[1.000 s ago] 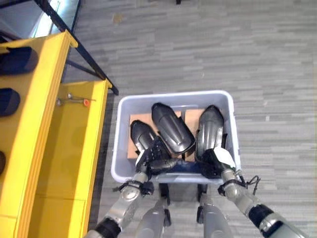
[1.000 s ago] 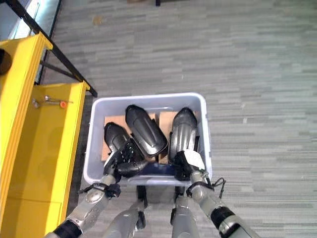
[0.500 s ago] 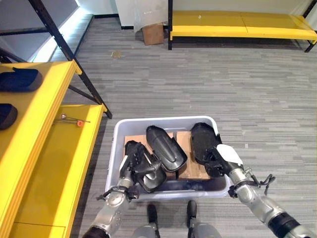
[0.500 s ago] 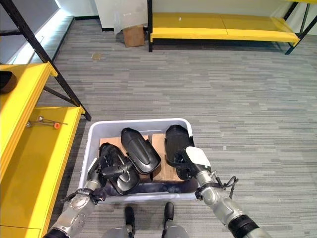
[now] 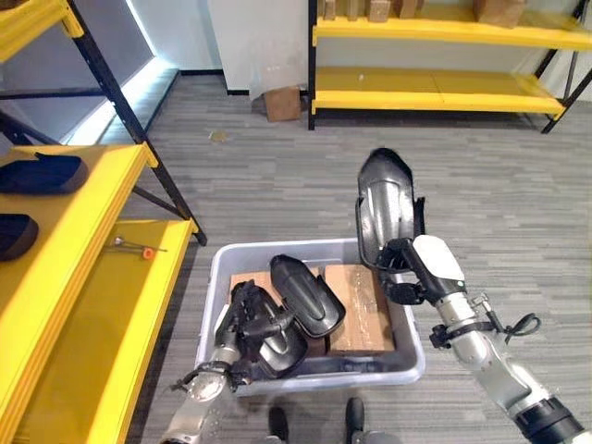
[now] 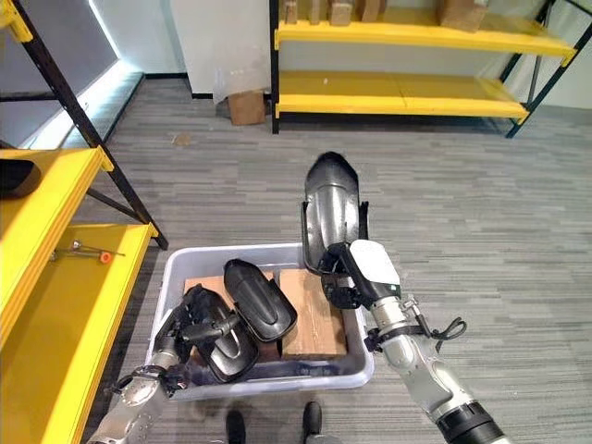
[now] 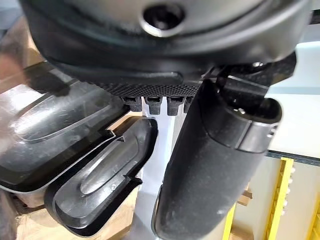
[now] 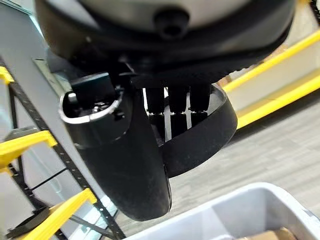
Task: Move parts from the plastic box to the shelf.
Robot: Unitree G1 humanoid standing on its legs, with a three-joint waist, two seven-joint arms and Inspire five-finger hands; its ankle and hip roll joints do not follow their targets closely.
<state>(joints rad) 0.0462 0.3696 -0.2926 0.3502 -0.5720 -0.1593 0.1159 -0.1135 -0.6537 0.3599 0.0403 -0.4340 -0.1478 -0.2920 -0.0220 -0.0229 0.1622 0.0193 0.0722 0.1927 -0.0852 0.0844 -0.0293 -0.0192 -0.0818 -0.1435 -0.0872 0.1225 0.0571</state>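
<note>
My right hand [image 5: 421,273] is shut on a glossy black moulded part [image 5: 384,208] and holds it upright, above the right end of the grey plastic box [image 5: 215,277]. In the right wrist view the part's curved edge [image 8: 210,135] sits between the fingers and the thumb [image 8: 125,150]. My left hand [image 5: 242,324] is inside the box's left end, open over a second black part [image 5: 276,340]; this part [image 7: 100,185] lies past the thumb [image 7: 215,165] in the left wrist view. A third black part [image 5: 310,294] leans in the middle of the box.
Cardboard [image 5: 361,296] lines the box floor. A yellow shelf [image 5: 65,240] stands to my left with two dark parts [image 5: 42,173] on its upper level and a small tool [image 5: 139,248] on the lower one. Another yellow shelf [image 5: 435,88] and a carton [image 5: 282,102] stand far behind.
My right hand has raised its black part out of the box to well above the rim. The left hand stays open over a part in the box. The camera has tilted upward.
</note>
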